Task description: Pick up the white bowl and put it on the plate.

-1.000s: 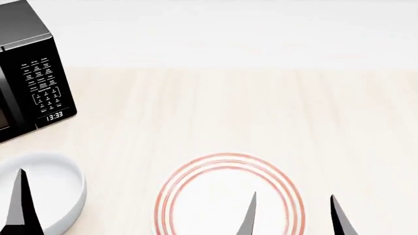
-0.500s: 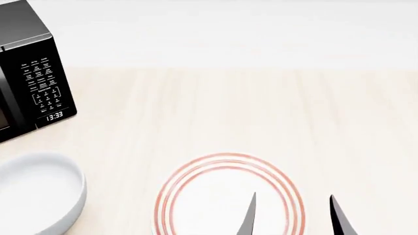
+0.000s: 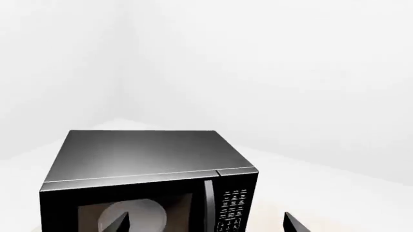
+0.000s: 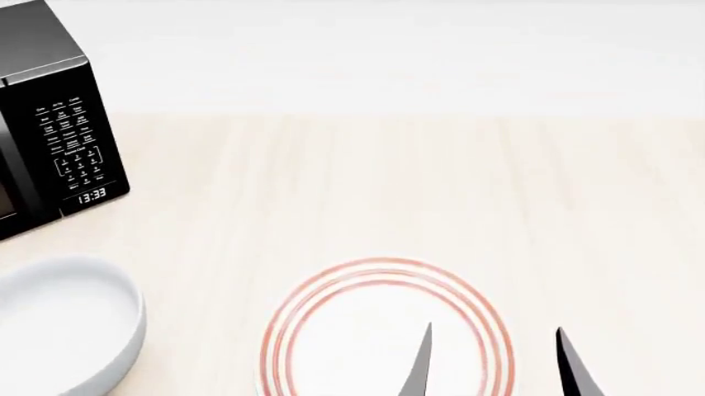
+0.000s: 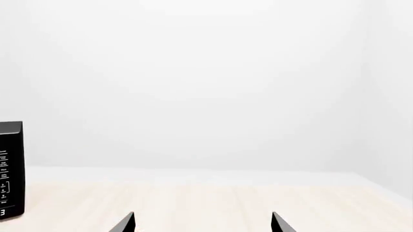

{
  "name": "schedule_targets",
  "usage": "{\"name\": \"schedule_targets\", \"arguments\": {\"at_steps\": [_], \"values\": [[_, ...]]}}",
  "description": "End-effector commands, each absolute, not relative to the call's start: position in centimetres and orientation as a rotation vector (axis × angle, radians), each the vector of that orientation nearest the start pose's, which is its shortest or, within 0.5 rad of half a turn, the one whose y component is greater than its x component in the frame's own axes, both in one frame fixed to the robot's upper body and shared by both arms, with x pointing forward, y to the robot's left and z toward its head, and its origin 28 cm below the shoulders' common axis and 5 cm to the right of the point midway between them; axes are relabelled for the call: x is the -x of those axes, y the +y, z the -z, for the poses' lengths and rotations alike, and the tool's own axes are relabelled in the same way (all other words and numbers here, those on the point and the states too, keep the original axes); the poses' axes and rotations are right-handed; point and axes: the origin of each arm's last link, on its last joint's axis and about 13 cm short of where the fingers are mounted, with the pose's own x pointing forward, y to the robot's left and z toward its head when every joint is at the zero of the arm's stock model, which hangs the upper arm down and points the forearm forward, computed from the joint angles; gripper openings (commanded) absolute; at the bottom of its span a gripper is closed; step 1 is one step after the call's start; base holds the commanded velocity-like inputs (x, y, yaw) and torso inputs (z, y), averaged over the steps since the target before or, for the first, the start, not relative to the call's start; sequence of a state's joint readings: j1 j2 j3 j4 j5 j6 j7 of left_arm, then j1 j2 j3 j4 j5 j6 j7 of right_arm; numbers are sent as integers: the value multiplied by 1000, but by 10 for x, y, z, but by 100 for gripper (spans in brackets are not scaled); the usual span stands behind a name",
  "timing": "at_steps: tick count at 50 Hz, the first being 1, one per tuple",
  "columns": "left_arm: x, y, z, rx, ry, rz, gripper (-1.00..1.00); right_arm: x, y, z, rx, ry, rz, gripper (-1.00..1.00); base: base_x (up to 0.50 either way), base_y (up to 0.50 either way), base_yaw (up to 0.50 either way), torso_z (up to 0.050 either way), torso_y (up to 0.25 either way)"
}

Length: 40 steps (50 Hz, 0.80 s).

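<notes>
The white bowl (image 4: 66, 326) rests on the wooden table at the lower left of the head view, cut off by the frame edge, with nothing touching it. To its right lies the red-ringed plate (image 4: 330, 290), bare inside. My right gripper (image 4: 496, 365) hovers open over the plate's right side, with only its two dark fingertips showing. In its own wrist view the right gripper (image 5: 203, 223) is wide open and holds nothing. My left gripper (image 3: 206, 223) is open too and faces the microwave. It does not show in the head view, and neither wrist view shows the bowl or the plate.
A black microwave (image 4: 49, 124) stands at the table's back left, its keypad towards the bowl; it also shows as the microwave (image 3: 148, 179) with a greyish disc (image 3: 139, 215) behind its glass. A pale wooden table (image 4: 441, 190) stretches back to a white wall.
One second ago my left gripper's dark fingertip stood over the bowl in the head view; it has since dropped out of that view. The bowl, the plate and the right gripper have not moved.
</notes>
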<state>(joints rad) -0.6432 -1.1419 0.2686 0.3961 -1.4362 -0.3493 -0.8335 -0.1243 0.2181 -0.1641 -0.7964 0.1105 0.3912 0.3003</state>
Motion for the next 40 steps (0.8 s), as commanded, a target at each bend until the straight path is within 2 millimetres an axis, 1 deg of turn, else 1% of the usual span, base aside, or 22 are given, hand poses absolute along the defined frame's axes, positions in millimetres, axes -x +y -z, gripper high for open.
{"name": "schedule_targets", "arguments": {"at_steps": [1,4,9,15,40], "values": [[-265,342,-240,172,67,-320,100,-160,-91,-122,37,-249,29,100,0,0,0,0,0],[-267,343,-237,177,85,-321,100,-160,-91,-122,36,-249,28,100,0,0,0,0,0],[-277,347,-227,184,147,-332,100,-160,-91,-122,36,-249,29,100,0,0,0,0,0],[-282,347,-220,177,182,-343,100,-160,-91,-121,37,-247,28,100,0,0,0,0,0],[-284,339,-200,207,260,-306,100,-161,-91,-120,37,-245,29,100,0,0,0,0,0]]}}
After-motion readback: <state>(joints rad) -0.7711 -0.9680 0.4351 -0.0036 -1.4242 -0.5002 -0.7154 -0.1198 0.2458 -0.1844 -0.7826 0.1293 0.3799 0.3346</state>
